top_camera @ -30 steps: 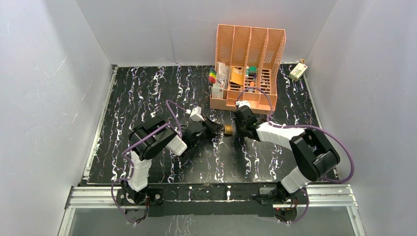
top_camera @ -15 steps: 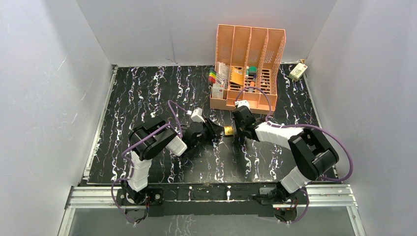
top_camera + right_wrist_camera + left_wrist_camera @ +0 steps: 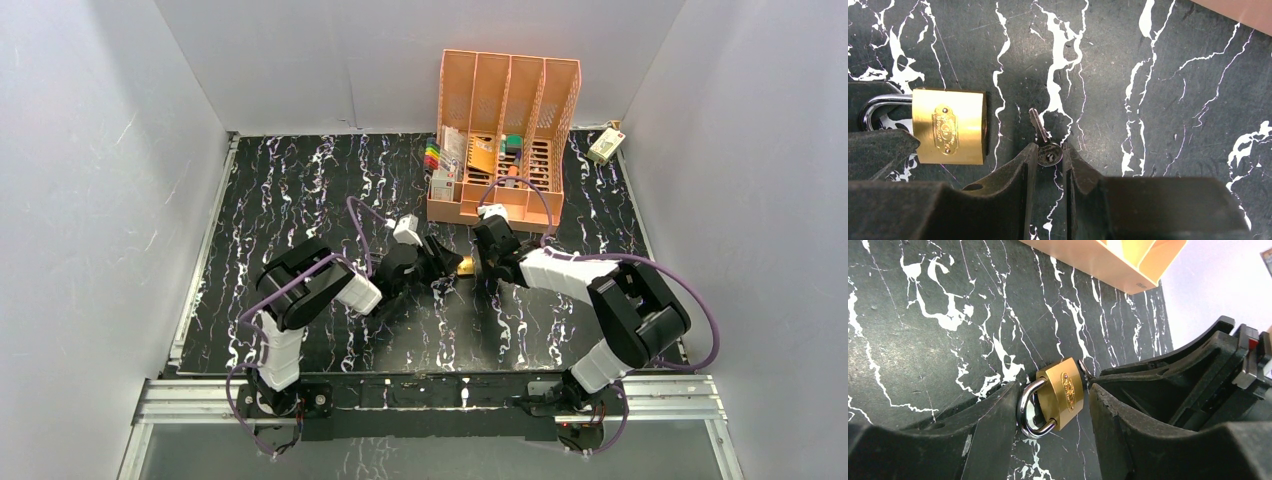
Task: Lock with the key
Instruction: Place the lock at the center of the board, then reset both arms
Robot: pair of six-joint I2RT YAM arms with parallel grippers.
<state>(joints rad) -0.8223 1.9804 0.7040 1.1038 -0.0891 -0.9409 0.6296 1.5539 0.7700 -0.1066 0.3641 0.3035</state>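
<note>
A brass padlock (image 3: 466,265) with a steel shackle lies on the black marble table between my two grippers. In the left wrist view the padlock (image 3: 1065,392) sits between the fingers of my left gripper (image 3: 1053,390), shackle against one finger and body close to the other. My left gripper (image 3: 450,265) is half open around it. My right gripper (image 3: 1050,150) is shut on the round head of a small silver key (image 3: 1037,125). The key's blade points away from the fingers. It lies beside the padlock (image 3: 950,127), a short gap apart. My right gripper (image 3: 482,262) faces the left one.
An orange desk organizer (image 3: 460,80) with pens and small items stands at the back of the table, just behind the grippers; its edge shows in the left wrist view (image 3: 1108,260). A small box (image 3: 606,146) lies at the back right. White walls enclose the table.
My left wrist has shifted slightly toward the back right. The padlock and my right gripper stay almost where they were.
</note>
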